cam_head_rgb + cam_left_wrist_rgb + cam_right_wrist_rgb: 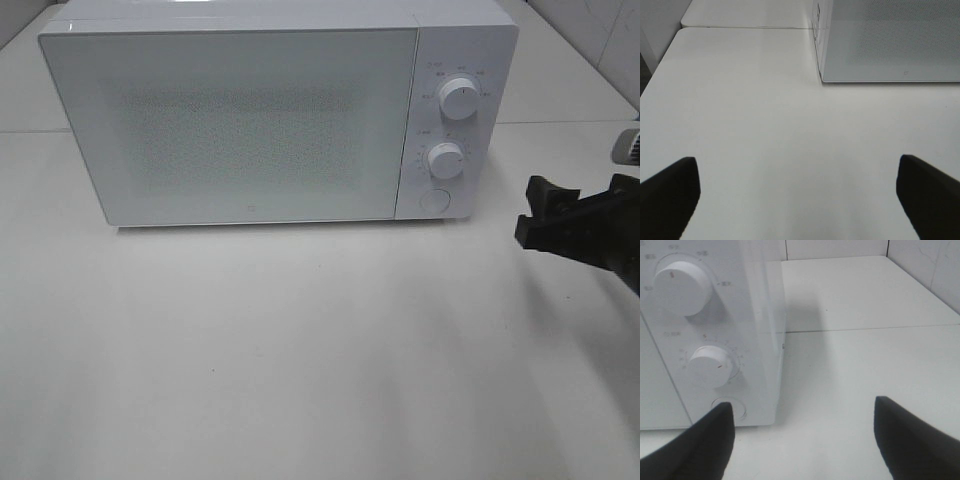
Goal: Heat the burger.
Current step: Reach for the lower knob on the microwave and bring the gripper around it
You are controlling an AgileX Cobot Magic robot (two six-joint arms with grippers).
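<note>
A white microwave (240, 120) stands toward the far edge of the white tabletop (300, 350). Its door is closed and its front faces the near edge. The door has a pale, dotted window, and nothing can be made out through it. The burger does not show in any view, so I cannot tell where it is. On the right part of the microwave front there is a panel with an upper knob (458, 98), a lower knob (446, 160) under it, and a round button (434, 200) at the bottom. The right tool (535, 210) hangs near the right edge of the tabletop, in front of the panel and to the right of it, well apart from the microwave. Its two dark fingers (705, 445) are spread, with only bare tabletop between them, and they point toward the lower right corner of the microwave. The left tool (800, 195) shows only in its own wrist view. It hovers over bare tabletop near the left front corner of the microwave, apart from it, with its fingers spread wide and nothing between them.
</note>
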